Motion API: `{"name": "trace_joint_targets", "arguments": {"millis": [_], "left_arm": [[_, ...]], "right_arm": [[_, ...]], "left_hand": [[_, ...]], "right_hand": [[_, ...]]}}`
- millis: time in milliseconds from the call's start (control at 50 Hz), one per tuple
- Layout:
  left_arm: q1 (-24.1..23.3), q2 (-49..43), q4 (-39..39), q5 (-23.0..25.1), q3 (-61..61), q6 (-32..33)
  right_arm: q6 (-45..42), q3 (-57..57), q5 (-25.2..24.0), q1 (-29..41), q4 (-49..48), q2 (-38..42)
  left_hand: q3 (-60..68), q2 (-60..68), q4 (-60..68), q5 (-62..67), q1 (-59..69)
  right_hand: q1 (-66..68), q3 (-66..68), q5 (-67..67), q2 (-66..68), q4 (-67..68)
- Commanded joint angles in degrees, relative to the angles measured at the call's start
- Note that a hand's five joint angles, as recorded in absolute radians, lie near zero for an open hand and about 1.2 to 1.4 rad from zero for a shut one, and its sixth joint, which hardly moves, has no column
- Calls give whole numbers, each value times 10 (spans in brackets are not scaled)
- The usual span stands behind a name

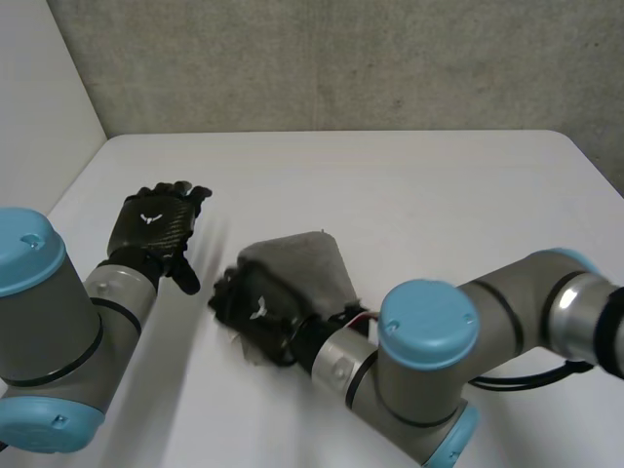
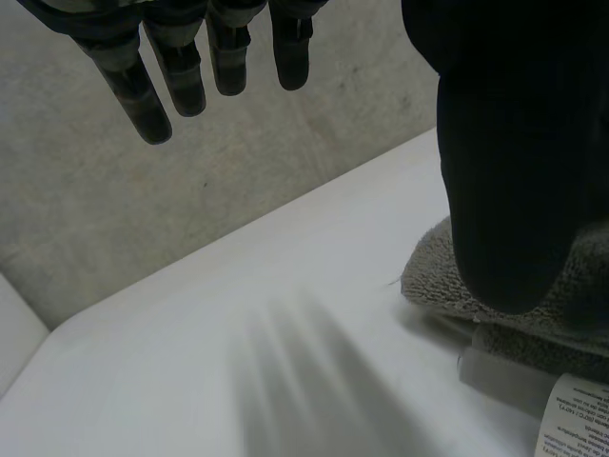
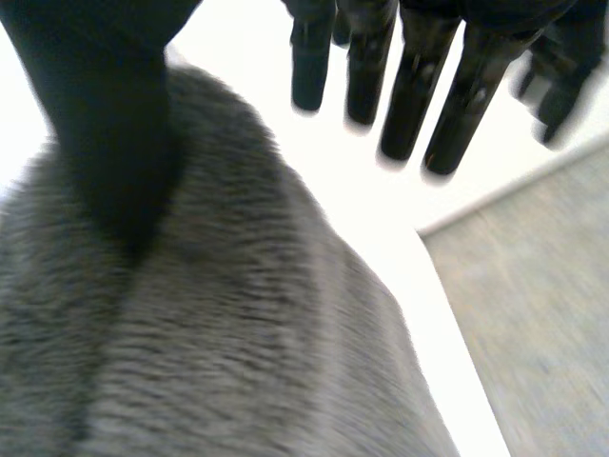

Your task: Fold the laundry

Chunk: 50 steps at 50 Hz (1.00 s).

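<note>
Nearest me, my right hand [image 1: 255,310] moves low over the near end of the grey towel [image 1: 302,263], fingers straight, thumb against the pile. The towel sits mid-table as a small layered bundle, its care label [image 2: 576,419] poking out. I judge the folding mostly done — perhaps only a last flatten is left. Further off, my left hand [image 1: 154,226] hovers spread wide above the table [image 1: 409,185], beside the towel.

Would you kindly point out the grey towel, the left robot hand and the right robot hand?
grey towel [image 1: 304,261]: head view, its upper face.
left robot hand [image 1: 154,224]: head view, back of the hand.
right robot hand [image 1: 255,308]: head view, back of the hand.
</note>
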Motion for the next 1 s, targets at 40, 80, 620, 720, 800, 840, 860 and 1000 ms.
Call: {"name": "trace_joint_targets", "arguments": {"millis": [40, 80, 620, 720, 800, 840, 860, 1000], "left_arm": [[-22, -9, 1, 36, 43, -20], [-30, -10, 1, 37, 53, -35], [-87, -195, -78, 3, 122, -64], [-86, -195, -82, -5, 116, -10], [-87, -164, -81, -5, 117, 8], [-87, -148, -81, -3, 119, 8], [-87, -130, -79, -2, 125, 10], [-92, -54, -105, -1, 180, 5]], "right_arm": [[188, 46, 157, -31, 19, -130], [234, 54, 155, -38, 30, -149], [451, -85, 73, -148, 187, 32], [373, -96, 84, -148, 197, 42], [316, -97, 109, -148, 202, 21], [304, -97, 127, -148, 205, 5], [296, -96, 147, -148, 207, -15], [298, -96, 199, -155, 205, -114]], "left_hand": [[8, 9, 8, -6, 5], [10, 11, 10, -4, 7], [22, 23, 22, 7, 19], [13, 15, 13, -1, 10], [13, 15, 13, -1, 10], [12, 13, 12, -3, 9], [12, 13, 12, -3, 9], [7, 8, 7, -8, 4]], "right_hand": [[-63, -135, -141, -127, -135], [-63, -135, -141, -127, -135], [-63, -135, -141, -127, -135], [-63, -135, -141, -127, -135], [-63, -135, -141, -127, -135], [-63, -135, -141, -127, -135], [-63, -135, -141, -127, -135], [-63, -135, -141, -127, -135]]}}
